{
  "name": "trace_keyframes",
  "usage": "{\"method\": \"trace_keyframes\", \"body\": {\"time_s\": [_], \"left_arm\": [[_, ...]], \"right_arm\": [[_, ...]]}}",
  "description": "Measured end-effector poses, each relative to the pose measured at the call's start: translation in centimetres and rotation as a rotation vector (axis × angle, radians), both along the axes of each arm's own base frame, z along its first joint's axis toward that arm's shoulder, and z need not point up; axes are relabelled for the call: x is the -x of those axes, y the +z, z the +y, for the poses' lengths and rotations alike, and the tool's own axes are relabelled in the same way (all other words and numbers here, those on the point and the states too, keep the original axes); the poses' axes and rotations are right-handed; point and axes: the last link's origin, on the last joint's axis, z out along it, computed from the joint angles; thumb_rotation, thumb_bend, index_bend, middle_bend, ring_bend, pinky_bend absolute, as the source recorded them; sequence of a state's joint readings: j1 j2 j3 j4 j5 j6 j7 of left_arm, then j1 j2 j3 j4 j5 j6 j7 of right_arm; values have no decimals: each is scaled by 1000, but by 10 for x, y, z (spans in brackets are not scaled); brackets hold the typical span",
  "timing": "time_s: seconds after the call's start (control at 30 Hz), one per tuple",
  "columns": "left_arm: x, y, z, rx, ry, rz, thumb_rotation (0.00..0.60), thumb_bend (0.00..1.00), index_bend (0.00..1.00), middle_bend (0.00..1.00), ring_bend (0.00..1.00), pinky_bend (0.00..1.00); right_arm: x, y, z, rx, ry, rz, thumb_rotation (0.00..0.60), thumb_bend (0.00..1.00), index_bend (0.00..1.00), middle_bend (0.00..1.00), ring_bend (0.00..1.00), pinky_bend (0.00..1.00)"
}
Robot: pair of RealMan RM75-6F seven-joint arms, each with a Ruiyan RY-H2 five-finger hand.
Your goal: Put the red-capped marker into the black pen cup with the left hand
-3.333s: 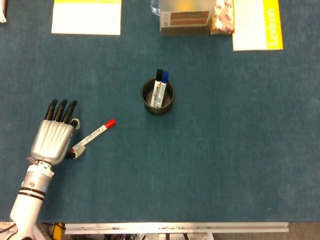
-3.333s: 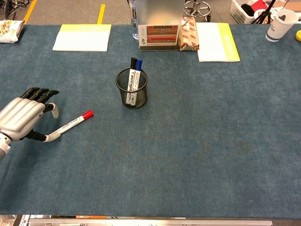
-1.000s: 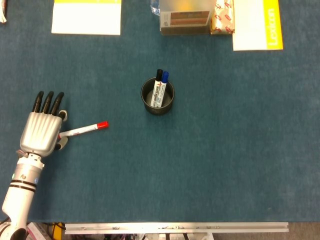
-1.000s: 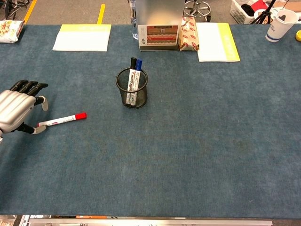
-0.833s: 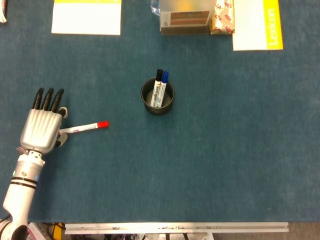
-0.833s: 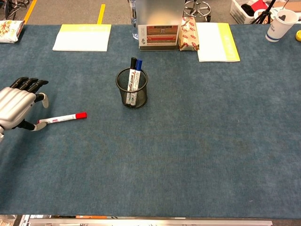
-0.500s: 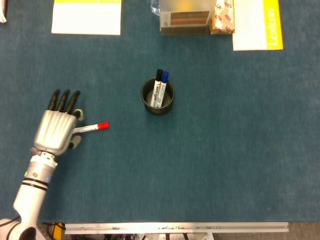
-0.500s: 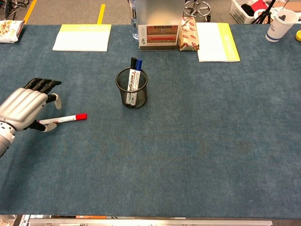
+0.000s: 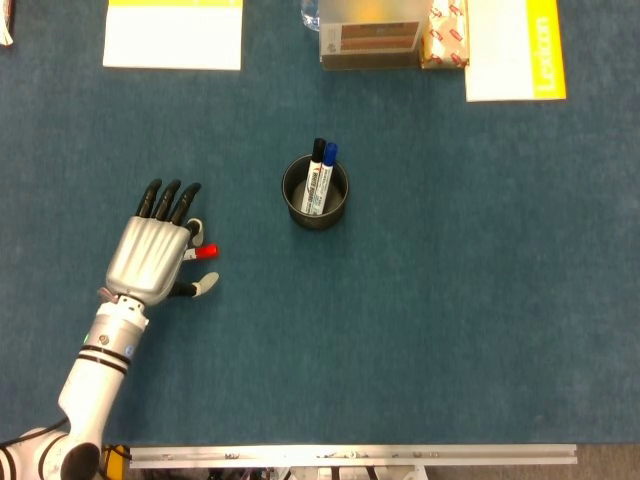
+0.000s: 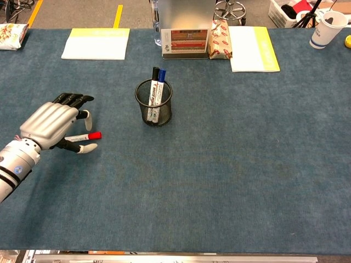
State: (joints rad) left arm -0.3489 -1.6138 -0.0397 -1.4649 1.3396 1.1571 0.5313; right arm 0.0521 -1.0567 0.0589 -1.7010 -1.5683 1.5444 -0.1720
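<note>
Sliding over the red-capped marker (image 10: 91, 135) | left hand (image 9: 155, 255) now covers its barrel, moved in from beside its tail end | fingers spread, seemingly gripping nothing yet | cap peeks out just past the hand on the tabletop (image 9: 420, 320) | black pen cup (image 10: 153, 104) lies farther on | grasp pending

The head view looks almost straight down on the blue table (image 9: 450, 300) from high above. The chest view sits lower at the near edge, facing across it toward the far floor. Both share the black pen cup (image 9: 315, 195), left hand (image 9: 155, 255) and far-edge papers.
</note>
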Motion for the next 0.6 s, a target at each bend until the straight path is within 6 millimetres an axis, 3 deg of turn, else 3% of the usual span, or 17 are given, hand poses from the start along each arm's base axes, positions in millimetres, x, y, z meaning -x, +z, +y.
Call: {"method": "trace_keyframes", "body": {"time_s": [0.6], "left_arm": [[5, -3, 7, -9, 12, 31, 364, 221, 478, 83, 0, 0]], "right_arm": [[0, 0, 0, -1, -2, 3, 600, 0, 473, 313, 246, 460]]}}
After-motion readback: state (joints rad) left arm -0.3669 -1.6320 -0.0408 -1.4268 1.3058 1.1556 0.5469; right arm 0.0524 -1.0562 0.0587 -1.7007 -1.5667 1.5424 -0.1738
